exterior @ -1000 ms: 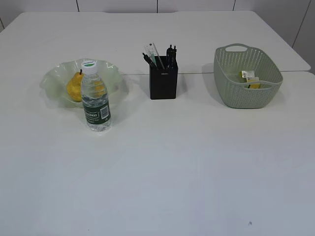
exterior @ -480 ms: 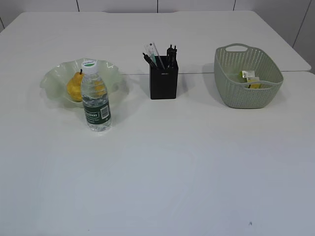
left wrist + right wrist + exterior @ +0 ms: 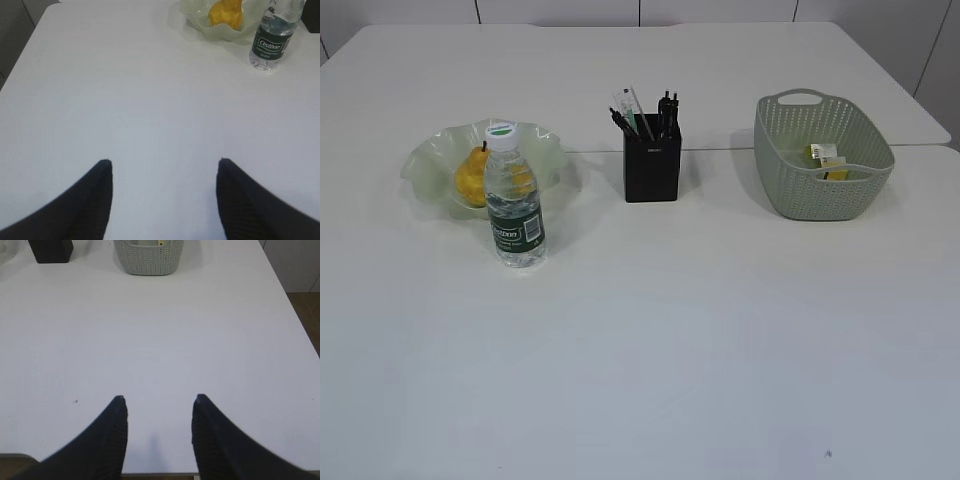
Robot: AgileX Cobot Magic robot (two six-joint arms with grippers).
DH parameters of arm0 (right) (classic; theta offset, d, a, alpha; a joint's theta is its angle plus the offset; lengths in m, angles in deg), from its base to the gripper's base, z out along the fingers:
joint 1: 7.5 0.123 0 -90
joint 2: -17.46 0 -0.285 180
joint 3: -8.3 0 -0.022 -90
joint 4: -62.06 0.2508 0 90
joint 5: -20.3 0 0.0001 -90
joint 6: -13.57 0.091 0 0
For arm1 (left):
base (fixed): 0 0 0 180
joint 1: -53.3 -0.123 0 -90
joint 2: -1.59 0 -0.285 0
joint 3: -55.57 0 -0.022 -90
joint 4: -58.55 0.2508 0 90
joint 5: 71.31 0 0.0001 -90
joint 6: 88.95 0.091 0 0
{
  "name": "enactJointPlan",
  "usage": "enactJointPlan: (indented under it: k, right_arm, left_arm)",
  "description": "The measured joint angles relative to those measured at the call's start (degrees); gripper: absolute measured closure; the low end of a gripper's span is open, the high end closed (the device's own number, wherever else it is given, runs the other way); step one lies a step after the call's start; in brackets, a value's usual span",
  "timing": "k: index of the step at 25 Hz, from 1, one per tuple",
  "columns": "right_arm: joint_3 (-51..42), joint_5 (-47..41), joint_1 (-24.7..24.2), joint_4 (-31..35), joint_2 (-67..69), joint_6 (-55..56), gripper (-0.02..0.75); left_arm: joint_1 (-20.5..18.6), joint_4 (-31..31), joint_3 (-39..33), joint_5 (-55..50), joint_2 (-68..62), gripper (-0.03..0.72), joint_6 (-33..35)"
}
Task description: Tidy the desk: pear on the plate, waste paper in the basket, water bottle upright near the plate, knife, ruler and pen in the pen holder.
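Exterior view: the white tabletop (image 3: 650, 350) carries a pale green, wavy-edged glass plate (image 3: 425, 165) at the left, with a yellow pear (image 3: 472, 178) lying in it, stem up. A clear plastic water bottle with a dark green label and white cap (image 3: 514, 200) stands upright just in front of the plate, partly overlapping the pear from this angle. At centre stands a black square pen holder (image 3: 652, 160); several dark pens and a pale ruler-like strip (image 3: 629, 104) protrude from its top, but the individual items cannot be told apart with certainty. At the right sits a grey-green woven plastic basket with handles (image 3: 800, 190), containing scraps of yellow and white waste paper (image 3: 828, 158). Neither arm appears in this view. Left wrist view: the left gripper (image 3: 162, 162) hangs over bare tabletop, its two dark fingers (image 3: 95, 200) spread wide apart with nothing between them. The pear, the plate rim and the upright bottle show at the top right edge, well apart from the gripper. Right wrist view: the right gripper (image 3: 159, 399) hangs over bare tabletop near the front edge, its fingers (image 3: 112, 435) parted to a moderate gap and gripping nothing. The basket and a corner of the black pen holder show at the top edge, well apart from the gripper. A small dark speck (image 3: 75, 401) marks the tabletop to the left of the fingers.
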Motion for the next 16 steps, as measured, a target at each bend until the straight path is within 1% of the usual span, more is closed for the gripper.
enactJointPlan:
  k: [16]
  right_arm:
    - [0.0,0.1,0.0,-0.1,0.0,0.1,0.415]
  left_arm:
    - [0.0,0.0,0.0,0.0,0.0,0.219,0.0]
